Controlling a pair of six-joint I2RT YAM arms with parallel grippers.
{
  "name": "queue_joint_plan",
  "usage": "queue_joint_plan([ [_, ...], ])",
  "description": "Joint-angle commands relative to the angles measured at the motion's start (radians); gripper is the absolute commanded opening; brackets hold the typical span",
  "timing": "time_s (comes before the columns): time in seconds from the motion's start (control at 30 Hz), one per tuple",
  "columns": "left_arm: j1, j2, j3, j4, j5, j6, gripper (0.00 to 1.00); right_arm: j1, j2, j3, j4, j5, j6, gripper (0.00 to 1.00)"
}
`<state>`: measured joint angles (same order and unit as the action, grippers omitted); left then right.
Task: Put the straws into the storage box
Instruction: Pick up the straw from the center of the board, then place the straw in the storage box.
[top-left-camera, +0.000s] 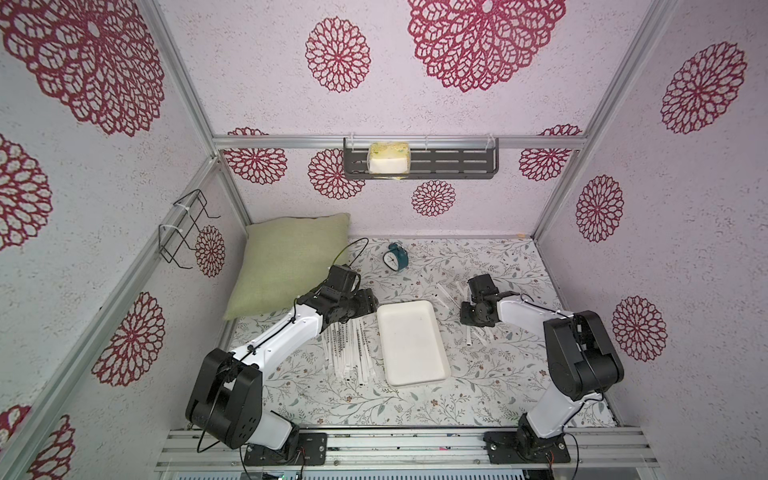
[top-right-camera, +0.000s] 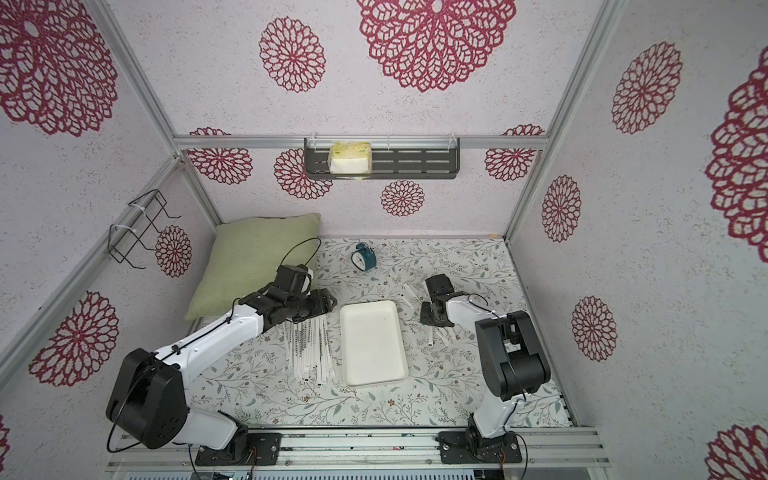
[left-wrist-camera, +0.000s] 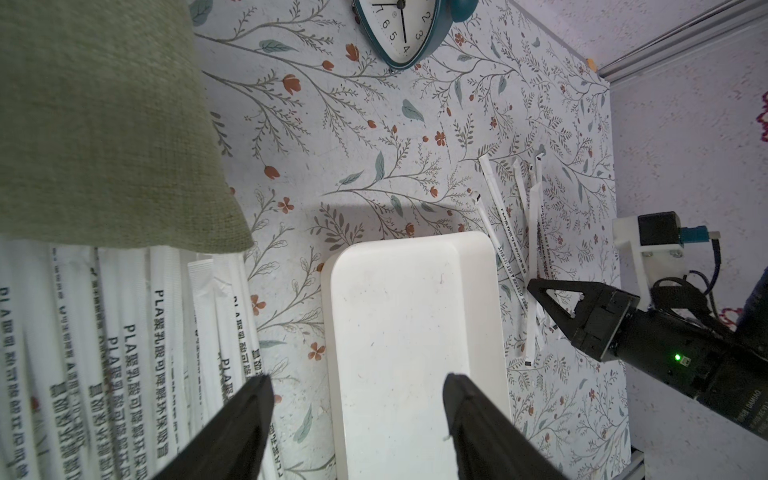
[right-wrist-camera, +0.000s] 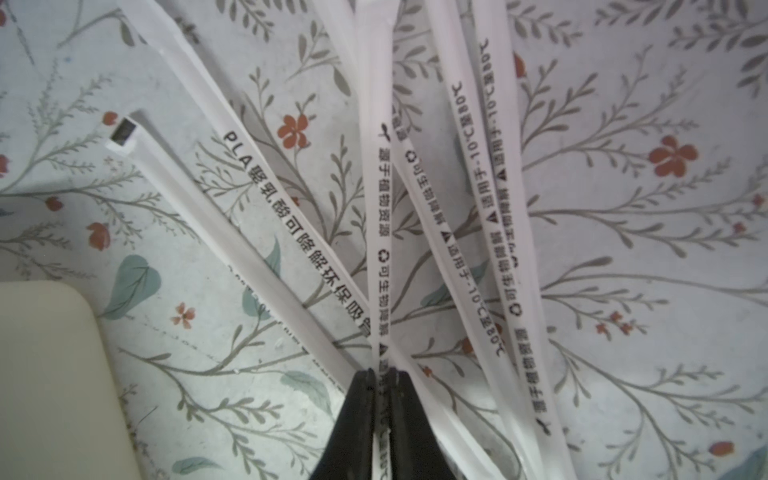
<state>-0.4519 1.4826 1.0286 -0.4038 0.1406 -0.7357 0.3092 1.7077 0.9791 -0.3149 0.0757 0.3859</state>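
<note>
The storage box (top-left-camera: 411, 345) (top-right-camera: 372, 345) is a shallow white tray in the middle of the floral table, with nothing in it. A pile of white wrapped straws (top-left-camera: 347, 349) (top-right-camera: 309, 349) lies along its left side. Several more straws (right-wrist-camera: 457, 187) (left-wrist-camera: 509, 245) lie fanned out to its right. In the left wrist view my left gripper (left-wrist-camera: 357, 379) is open and holds nothing. One finger is over the box (left-wrist-camera: 395, 311), the other over the right edge of the straw pile (left-wrist-camera: 124, 332). My right gripper (right-wrist-camera: 382, 374) (top-left-camera: 478, 322) is shut on one straw (right-wrist-camera: 376, 249) of the right-hand group.
A green pillow (top-left-camera: 291, 262) fills the back left corner, close behind the left wrist. A teal alarm clock (top-left-camera: 395, 257) stands at the back middle. A dark slotted shelf (top-left-camera: 457, 162) and a wire rack (top-left-camera: 183, 226) hang on the walls.
</note>
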Motion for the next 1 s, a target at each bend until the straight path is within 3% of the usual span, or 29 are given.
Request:
queue_joint_plan([
  [0.0,0.002,-0.010,-0.020,0.025,-0.015,-0.005,0.71,0.023,-0.058,0.021,-0.044,0.024,0.005,0.10],
  [0.23,0.008,-0.042,-0.055,0.028,-0.022,-0.035,0.67,0.096,-0.160,0.039,-0.125,-0.057,0.080,0.08],
  [0.4,0.008,-0.097,-0.119,0.058,-0.014,-0.102,0.60,0.316,-0.199,0.110,-0.137,-0.158,0.255,0.08],
  [0.6,0.008,-0.164,-0.180,0.074,-0.073,-0.146,0.52,0.552,-0.135,0.073,0.108,-0.214,0.476,0.08],
  [0.73,0.010,-0.205,-0.189,0.048,-0.108,-0.134,0.52,0.590,-0.061,-0.002,0.252,-0.333,0.597,0.07],
  [0.97,0.013,-0.273,-0.238,0.051,-0.106,-0.134,0.52,0.607,-0.034,-0.056,0.289,-0.323,0.634,0.06],
])
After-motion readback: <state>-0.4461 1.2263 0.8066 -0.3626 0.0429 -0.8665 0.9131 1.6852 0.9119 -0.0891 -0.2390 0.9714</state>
